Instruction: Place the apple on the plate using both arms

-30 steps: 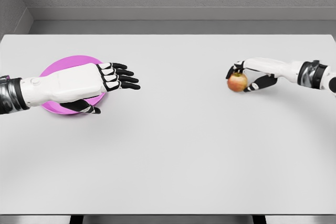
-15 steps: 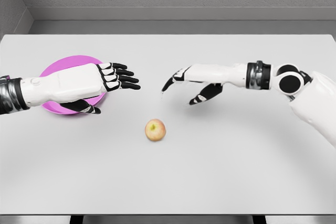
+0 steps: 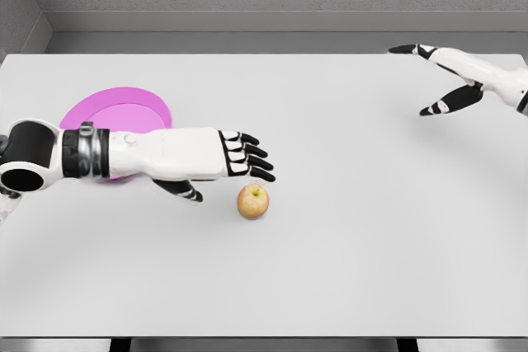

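- Two hands over white table point(image 3: 330, 269), one apple, one plate.
- Apple point(image 3: 253, 201) loose on table, left of centre, upright, stem dimple facing up, nothing gripping it.
- Left hand point(image 3: 216, 160) reaching in from left, palm down, fingers point(image 3: 252, 162) straight and spread, holding nothing.
- Fingertips ending just above and slightly right of apple in picture; small gap visible, contact not shown; height over table hard to judge.
- Thumb point(image 3: 183, 190) hanging below palm, left of apple, apart from it.
- Apple outside the span between thumb and fingers, just below fingertips in picture.
- Plate point(image 3: 115, 113) pink, far left of table, partly hidden behind left forearm; bare on visible part.
- Apple well apart from plate, on plate's lower right, with left hand between.
- Right hand point(image 3: 452, 76) at upper right near far table edge, fingers wide and extended, holding nothing, thumb pointing down-left.
- Right hand well apart from apple.
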### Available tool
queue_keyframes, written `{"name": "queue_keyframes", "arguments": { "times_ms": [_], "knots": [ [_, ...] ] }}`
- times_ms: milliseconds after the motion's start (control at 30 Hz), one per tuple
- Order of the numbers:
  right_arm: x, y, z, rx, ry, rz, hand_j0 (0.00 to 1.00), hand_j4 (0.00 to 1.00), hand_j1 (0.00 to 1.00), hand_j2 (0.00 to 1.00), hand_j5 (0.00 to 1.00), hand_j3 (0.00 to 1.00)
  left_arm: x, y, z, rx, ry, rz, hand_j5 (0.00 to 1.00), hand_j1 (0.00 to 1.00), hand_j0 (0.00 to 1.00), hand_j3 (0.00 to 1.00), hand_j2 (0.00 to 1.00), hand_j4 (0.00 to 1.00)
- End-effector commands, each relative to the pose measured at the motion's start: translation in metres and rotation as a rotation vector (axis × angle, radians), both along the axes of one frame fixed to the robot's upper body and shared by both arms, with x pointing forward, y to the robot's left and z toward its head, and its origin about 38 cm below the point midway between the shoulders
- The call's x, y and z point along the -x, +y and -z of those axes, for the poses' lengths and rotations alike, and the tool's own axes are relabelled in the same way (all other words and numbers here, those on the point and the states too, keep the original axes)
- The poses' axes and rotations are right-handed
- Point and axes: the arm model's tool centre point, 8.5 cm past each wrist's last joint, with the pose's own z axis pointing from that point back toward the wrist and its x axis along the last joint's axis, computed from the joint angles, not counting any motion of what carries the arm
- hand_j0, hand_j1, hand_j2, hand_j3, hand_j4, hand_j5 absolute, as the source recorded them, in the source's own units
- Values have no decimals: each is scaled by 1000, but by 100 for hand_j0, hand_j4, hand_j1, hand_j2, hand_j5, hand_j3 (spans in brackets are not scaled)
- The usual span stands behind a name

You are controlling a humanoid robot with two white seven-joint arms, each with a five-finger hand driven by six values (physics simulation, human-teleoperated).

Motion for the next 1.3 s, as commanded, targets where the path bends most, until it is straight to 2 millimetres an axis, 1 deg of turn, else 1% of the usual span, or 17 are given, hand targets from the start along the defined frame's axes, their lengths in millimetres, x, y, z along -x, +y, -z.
{"name": "queue_keyframes", "arguments": {
  "times_ms": [0, 33, 100, 133, 167, 267, 400, 767, 800, 833, 867, 967, 1267],
  "knots": [
    [0, 5, -6, -5, -18, -14, 100, 100, 100, 100, 100, 100, 0, -15, 4, 14, 17, 25, 100, 100, 100, 100, 100, 100],
    [1, 11, -3, 5, -10, -32, 100, 100, 100, 100, 100, 100, -5, -17, 6, 13, 18, 16, 100, 100, 100, 100, 100, 100],
    [1, 12, -4, 7, -12, -36, 100, 100, 100, 100, 100, 100, -8, -30, 13, 21, 23, 24, 100, 100, 100, 100, 100, 100],
    [1, 14, -5, 6, -15, -41, 100, 100, 100, 100, 100, 100, -9, -38, 23, -5, 21, 33, 100, 100, 100, 100, 100, 100],
    [0, 17, -4, 3, -15, -46, 100, 100, 100, 100, 100, 100, -10, -42, 21, -2, 12, 39, 100, 100, 100, 100, 100, 100],
    [1, 17, -5, 4, -17, -47, 100, 100, 100, 100, 100, 100, -10, -44, 23, -14, 9, 44, 100, 100, 100, 100, 100, 100],
    [0, 18, -4, 2, -17, -49, 100, 100, 100, 100, 100, 100, -14, -39, 30, -51, -8, 25, 100, 100, 100, 100, 100, 100],
    [-1, 18, -8, 4, -23, -50, 100, 100, 100, 100, 100, 100, -9, -43, 43, -127, -21, 46, 100, 100, 100, 100, 100, 100],
    [-1, 19, -7, 3, -22, -50, 100, 100, 100, 100, 100, 100, -7, -44, 47, -137, -16, 54, 100, 100, 100, 100, 100, 100],
    [-1, 21, -7, 5, -21, -55, 100, 100, 100, 100, 100, 100, -2, -56, 53, -135, -3, 83, 100, 100, 100, 100, 100, 100],
    [-1, 21, -7, 5, -21, -55, 100, 100, 100, 100, 100, 100, -2, -56, 54, -139, -5, 84, 100, 100, 100, 100, 100, 100],
    [-1, 21, -7, 5, -22, -56, 100, 100, 100, 100, 100, 100, -8, -52, 55, -157, -17, 67, 100, 100, 100, 100, 100, 100],
    [-1, 23, -9, 5, -28, -62, 100, 100, 100, 100, 100, 100, -15, -47, 58, -197, -43, 47, 100, 100, 100, 100, 100, 100]
  ]
}}
